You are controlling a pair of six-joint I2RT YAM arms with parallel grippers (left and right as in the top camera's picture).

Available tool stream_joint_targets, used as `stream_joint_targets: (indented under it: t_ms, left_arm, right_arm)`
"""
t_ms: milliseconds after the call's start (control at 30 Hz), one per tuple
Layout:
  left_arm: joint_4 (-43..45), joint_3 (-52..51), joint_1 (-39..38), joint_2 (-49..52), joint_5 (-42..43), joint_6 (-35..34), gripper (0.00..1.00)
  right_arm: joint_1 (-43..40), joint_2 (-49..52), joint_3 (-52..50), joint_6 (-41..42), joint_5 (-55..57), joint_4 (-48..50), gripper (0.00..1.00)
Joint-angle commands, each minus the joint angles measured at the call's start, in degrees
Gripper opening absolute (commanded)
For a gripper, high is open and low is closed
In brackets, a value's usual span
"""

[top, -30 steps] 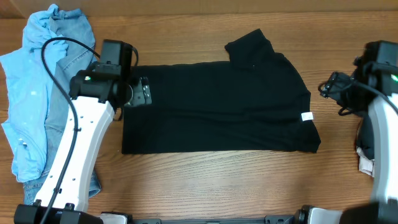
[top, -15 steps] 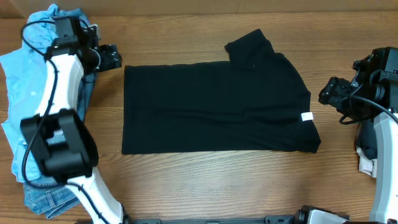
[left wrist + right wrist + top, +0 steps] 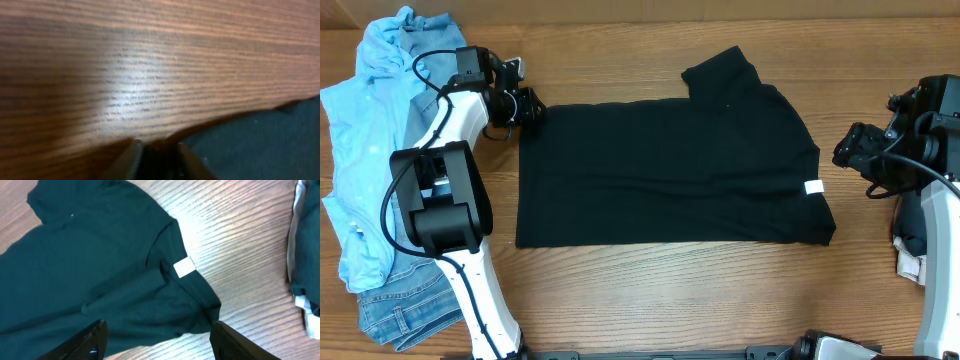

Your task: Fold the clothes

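Note:
The black T-shirt [image 3: 670,170] lies spread flat in the middle of the table, one sleeve at the back and its white label [image 3: 813,187] near the right edge. My left gripper [image 3: 525,105] is at the shirt's back left corner. In the blurred left wrist view the left gripper [image 3: 157,148] has its fingers close together with dark cloth of the T-shirt [image 3: 260,140] between them. My right gripper [image 3: 850,148] hangs open to the right of the shirt. In its own view the right gripper [image 3: 160,345] hovers wide over the T-shirt [image 3: 90,265] by the label [image 3: 184,266].
A light blue shirt [image 3: 365,150] and blue jeans [image 3: 405,310] lie piled along the left edge of the wooden table [image 3: 650,300]. A dark and white folded garment [image 3: 908,245] sits at the right edge, and this same garment [image 3: 305,255] shows in the right wrist view.
My left arm swung from the blue pile to the black shirt's back left corner, and its jaws narrowed there. The right arm has hardly moved.

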Motion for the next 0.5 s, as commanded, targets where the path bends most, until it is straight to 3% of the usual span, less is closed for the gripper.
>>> stream_joint_targets:
  t_ms: [0, 67, 167, 300, 367, 467]
  left_arm:
    - [-2.4, 0.9, -0.3, 1.2, -0.7, 0.6, 0.18]
    - [-4.6, 0.9, -0.3, 1.1, -3.1, 0.5, 0.14]
    - [-8.5, 0.9, -0.3, 1.1, -8.9, -1.1, 0.06]
    - [-10.7, 0.9, -0.3, 1.1, -10.7, -5.4, 0.04]
    - [-10.7, 0.9, -0.3, 1.1, -10.3, -7.3, 0.04]
    - [-10.9, 0.9, -0.8, 1.1, -10.2, -8.1, 0.04]
  right_arm:
    - [-0.2, 0.0, 0.5, -0.2, -0.5, 2.3, 0.67]
    - [-0.2, 0.4, 0.5, -0.3, -0.8, 4.5, 0.63]
    - [1.0, 2.3, 0.5, -7.9, -9.0, 9.3, 0.56]
    - [5.5, 10.3, 0.5, -11.0, -10.6, 18.0, 0.56]
    - [8.5, 18.1, 0.5, -11.0, -10.7, 26.6, 0.86]
    - [10.7, 25.9, 0.5, -13.4, -10.6, 37.8, 0.92]
